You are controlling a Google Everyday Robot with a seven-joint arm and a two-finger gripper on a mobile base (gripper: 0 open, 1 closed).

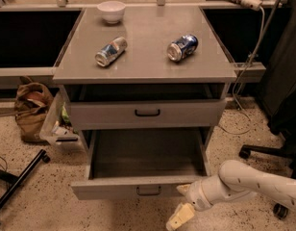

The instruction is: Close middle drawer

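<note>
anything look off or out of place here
A silver can and a blue can lie on their sides on the cabinet top. The middle drawer is pulled far out, and the top drawer looks slightly ajar. The hand is low by the middle drawer's front right corner.

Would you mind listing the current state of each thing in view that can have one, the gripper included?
middle drawer: pulled far out, empty inside.
uppermost drawer: pulled out slightly, not flush.
gripper: open, holding nothing, low by the middle drawer's front right corner.
left can: lying on its side on the cabinet top.
right can: lying on its side.
bowl: upright, at the back of the top.
</note>
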